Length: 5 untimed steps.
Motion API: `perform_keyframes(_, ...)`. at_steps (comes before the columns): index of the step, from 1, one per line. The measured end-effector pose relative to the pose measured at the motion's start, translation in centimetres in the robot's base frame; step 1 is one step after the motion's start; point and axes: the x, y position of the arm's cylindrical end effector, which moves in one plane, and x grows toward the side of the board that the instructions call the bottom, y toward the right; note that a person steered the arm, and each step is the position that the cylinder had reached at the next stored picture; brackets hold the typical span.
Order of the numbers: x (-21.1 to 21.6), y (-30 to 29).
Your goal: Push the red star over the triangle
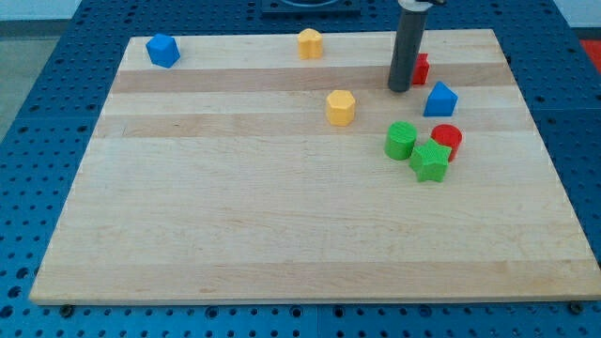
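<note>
The red star [421, 68] sits near the view's top right of the wooden board, partly hidden behind my rod. My tip [399, 89] rests on the board touching or just left of the red star. The blue triangle [439, 99] lies just below and right of the star, a short gap away.
A red cylinder [447, 138], a green cylinder [401, 141] and a green star [430, 161] cluster below the triangle. A yellow hexagon [341, 107] is left of my tip. A yellow block [310, 43] and a blue block [162, 51] sit along the top edge. The board's right edge [535, 122] is near.
</note>
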Motion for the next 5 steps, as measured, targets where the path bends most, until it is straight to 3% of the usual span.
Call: perform_keyframes(5, -2.6, 2.7)
